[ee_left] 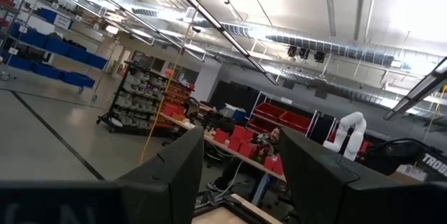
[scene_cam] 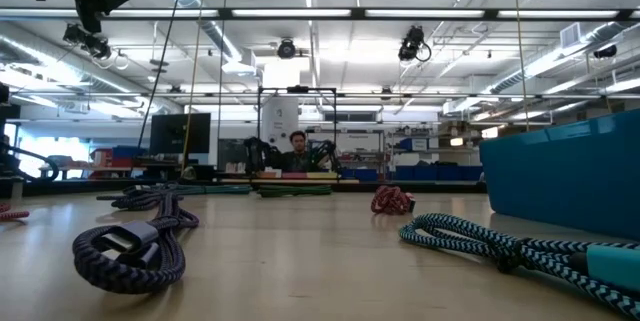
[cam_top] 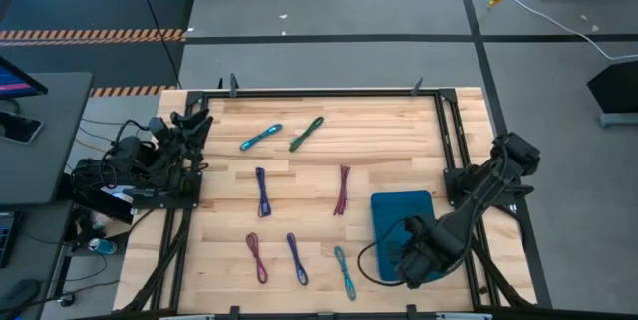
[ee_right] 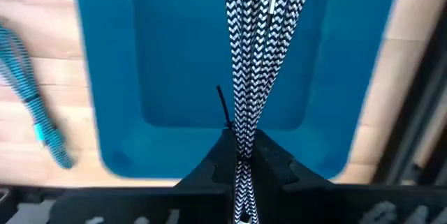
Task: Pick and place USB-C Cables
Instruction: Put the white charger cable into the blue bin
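My right gripper point(cam_top: 414, 265) hangs over the near part of the blue bin point(cam_top: 402, 222), shut on a black-and-white braided USB-C cable bundle point(ee_right: 262, 35). Several other folded cables lie flat on the wooden table: teal point(cam_top: 261, 138), green point(cam_top: 306, 133), blue point(cam_top: 263, 191), maroon point(cam_top: 342, 189), purple point(cam_top: 257, 257), blue point(cam_top: 297, 258) and teal point(cam_top: 345, 272). My left gripper point(ee_left: 237, 175) is parked at the table's left edge, open, looking out into the room with nothing between its fingers. My right gripper pinches several strands of the braided bundle point(ee_right: 241, 137) together between its two fingers point(ee_right: 276, 165). The fingers point down from above and lie across the strands. The bundle sticks out on both sides of them over the bin point(ee_right: 174, 77); one end runs out of the picture.
The bin stands at the table's near right, close to the black frame rail point(cam_top: 461, 160). A teal cable point(ee_right: 31, 98) lies on the wood just left of the bin. The low view shows a dark blue cable point(scene_cam: 130, 246) and a teal one point(scene_cam: 520, 251) close to the camera.
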Action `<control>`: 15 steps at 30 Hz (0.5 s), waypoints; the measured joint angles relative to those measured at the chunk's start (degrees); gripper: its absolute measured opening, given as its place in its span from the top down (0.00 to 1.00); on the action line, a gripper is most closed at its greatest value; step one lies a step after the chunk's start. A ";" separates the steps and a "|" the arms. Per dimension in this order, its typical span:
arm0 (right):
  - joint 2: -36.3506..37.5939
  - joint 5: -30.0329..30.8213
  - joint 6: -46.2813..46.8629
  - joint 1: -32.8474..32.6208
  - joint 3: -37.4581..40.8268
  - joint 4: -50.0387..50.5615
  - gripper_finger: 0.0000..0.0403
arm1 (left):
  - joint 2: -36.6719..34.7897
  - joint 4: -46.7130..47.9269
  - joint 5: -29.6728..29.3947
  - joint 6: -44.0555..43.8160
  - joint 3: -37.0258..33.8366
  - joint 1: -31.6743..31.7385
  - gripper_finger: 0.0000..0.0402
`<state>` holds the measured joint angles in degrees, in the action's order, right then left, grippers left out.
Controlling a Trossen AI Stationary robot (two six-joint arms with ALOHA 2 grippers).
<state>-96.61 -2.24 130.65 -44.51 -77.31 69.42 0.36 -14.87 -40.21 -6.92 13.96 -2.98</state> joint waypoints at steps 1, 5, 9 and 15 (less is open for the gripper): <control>0.54 -0.02 0.02 0.00 2.36 -2.17 0.94 | 0.01 0.00 0.00 0.00 0.00 0.00 0.52; 3.81 0.02 0.02 0.00 10.78 -9.22 0.94 | 0.01 0.00 0.01 0.00 0.00 0.00 0.52; 7.51 0.02 -0.07 0.00 17.32 -11.29 0.94 | 0.01 0.16 0.01 0.02 0.00 0.00 0.52; 13.78 0.02 -0.07 0.00 26.14 -15.62 0.94 | 0.01 0.17 0.01 0.04 0.00 0.00 0.52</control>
<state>-82.83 -2.22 130.58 -44.51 -51.18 53.81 0.38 -14.70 -40.20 -6.87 13.96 -2.98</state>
